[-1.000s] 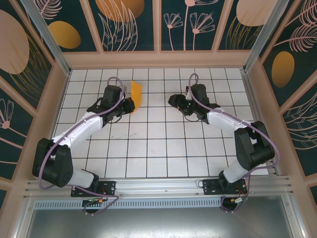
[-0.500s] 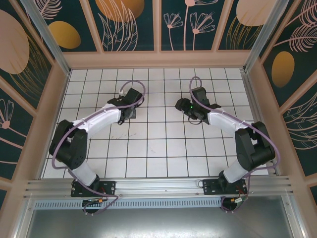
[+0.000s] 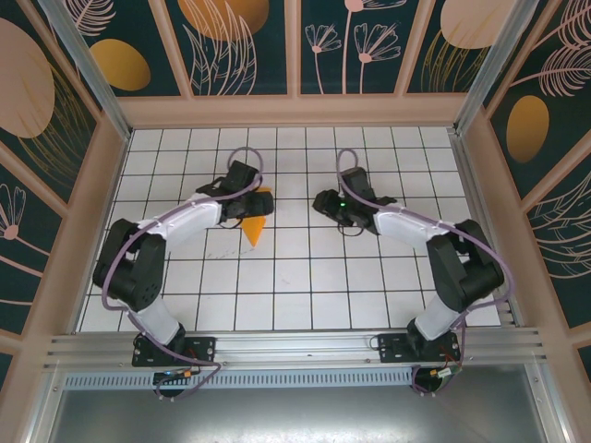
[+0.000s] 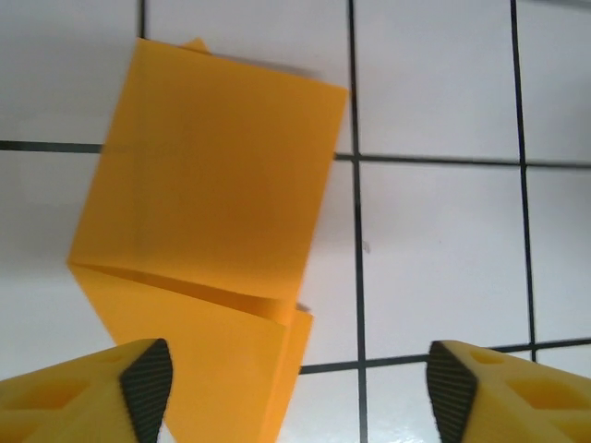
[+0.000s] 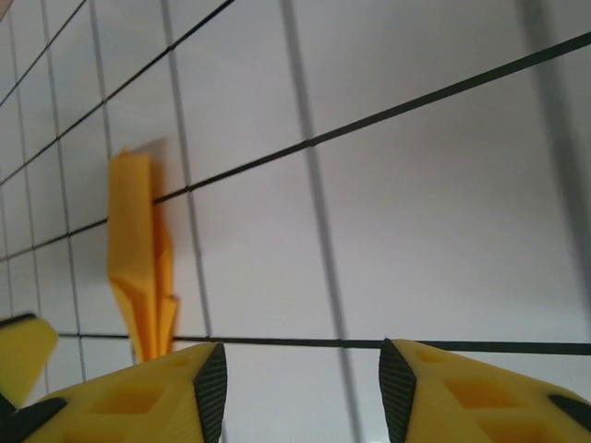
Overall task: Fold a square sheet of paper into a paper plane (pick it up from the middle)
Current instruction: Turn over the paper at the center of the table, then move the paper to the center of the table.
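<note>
The paper plane point(image 3: 256, 224) is a folded bright-orange dart lying on the white grid table point(image 3: 305, 277), its point toward the near edge. In the left wrist view the paper plane point(image 4: 208, 203) shows its layered folds and a crease. My left gripper point(image 3: 249, 207) hovers over its wide end. There the left gripper point(image 4: 300, 388) is open, and the paper reaches in beside the left fingertip point(image 4: 148, 383) without being pinched. My right gripper point(image 3: 320, 201) stands about one tile to the right. Seen from the wrist, the right gripper point(image 5: 305, 388) is open over bare tile, with the paper plane point(image 5: 140, 254) off to its left.
Wooden walls point(image 3: 295, 111) with painted panels enclose the table at the back and both sides. An aluminium rail point(image 3: 295, 346) runs along the near edge by the arm bases. Bare tiles lie between the grippers and the rail.
My left gripper, shut on the raised paper a second ago, swung down and opened, and the paper now lies on the table. My right gripper moved down and narrowed slightly.
</note>
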